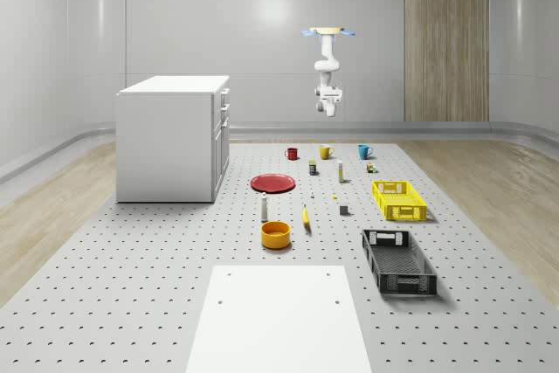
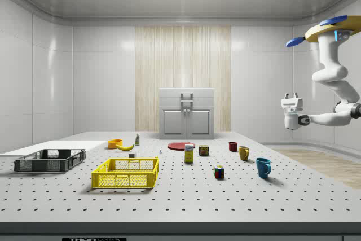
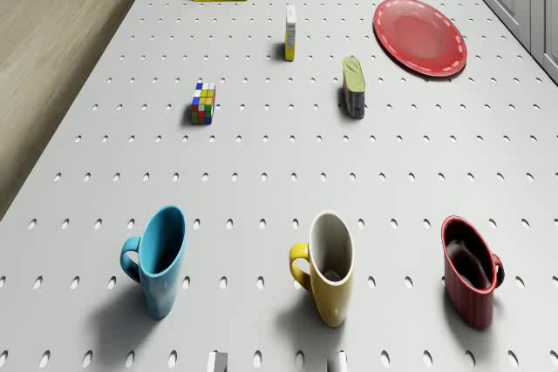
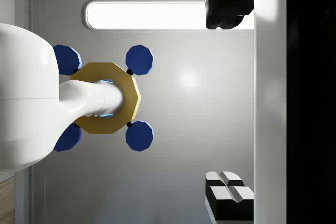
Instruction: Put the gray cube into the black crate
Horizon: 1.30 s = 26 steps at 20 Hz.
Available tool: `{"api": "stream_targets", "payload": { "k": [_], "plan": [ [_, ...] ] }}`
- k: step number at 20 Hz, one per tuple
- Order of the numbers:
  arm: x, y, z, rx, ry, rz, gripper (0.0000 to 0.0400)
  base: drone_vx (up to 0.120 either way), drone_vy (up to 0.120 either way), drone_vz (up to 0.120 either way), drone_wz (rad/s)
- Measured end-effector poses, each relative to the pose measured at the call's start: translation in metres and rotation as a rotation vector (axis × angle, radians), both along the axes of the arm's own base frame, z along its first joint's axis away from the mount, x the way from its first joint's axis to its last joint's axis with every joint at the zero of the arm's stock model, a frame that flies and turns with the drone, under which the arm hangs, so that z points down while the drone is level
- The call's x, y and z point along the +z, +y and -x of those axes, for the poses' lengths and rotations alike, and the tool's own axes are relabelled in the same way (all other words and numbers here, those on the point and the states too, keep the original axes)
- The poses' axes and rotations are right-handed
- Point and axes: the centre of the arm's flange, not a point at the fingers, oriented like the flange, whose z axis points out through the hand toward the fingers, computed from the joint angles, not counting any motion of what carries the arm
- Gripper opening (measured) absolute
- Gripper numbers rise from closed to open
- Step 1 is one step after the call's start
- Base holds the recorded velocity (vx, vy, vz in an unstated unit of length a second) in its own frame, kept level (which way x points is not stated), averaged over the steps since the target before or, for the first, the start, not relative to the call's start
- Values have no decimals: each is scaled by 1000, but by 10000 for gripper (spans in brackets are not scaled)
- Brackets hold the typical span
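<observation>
Whole-scene view: drone (image 1: 328, 33) hovers high at upper centre of frame, over the far edge of the table (image 1: 131, 303), beyond the row of three mugs. Arm hangs below it.

Wrist view: pincer (image 4: 229, 103) faces up at the drone's underside and the ceiling light, not at the table. Fingers (image 4: 229, 13) stand well apart, at the upper and lower right of frame, with nothing between them. Open wide, empty.

Gray cube (image 1: 344, 210) sits on the table just right of frame centre, just left of the yellow crate (image 1: 399, 200) and well below the drone in the frame. It is far from the pincer, nearer the camera and much lower. Too small to give it a long axis.

Black crate (image 1: 398, 261) lies at lower right, beyond the cube from the drone, long side running toward the camera.

Judgement: approach not begun. Coming move turns on flight over the mugs toward the cube, a descent, and the wrist swung round to point down.
</observation>
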Motion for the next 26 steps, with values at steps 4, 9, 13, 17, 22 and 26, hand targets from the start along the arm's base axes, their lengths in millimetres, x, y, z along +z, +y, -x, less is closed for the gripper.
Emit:
{"api": "stream_targets", "payload": {
  "k": [4, 9, 13, 17, 22, 26],
  "plan": [
    [30, 0, 4, 0, -3, 0, 400, 100, 0, 0, 0],
    [61, 0, 3, 0, -7, 0, 400, 120, 0, 0, 0],
    [78, 0, 1, 0, -10, 0, 400, 120, 0, 0, 0],
    [87, 0, 1, 0, -13, 0, 400, 120, 0, 0, 0],
    [91, 0, 0, 0, -17, 0, 400, 120, 0, 0, 0],
    [93, 0, 1, 0, -20, 0, 400, 120, 0, 0, 0]
  ]
}}
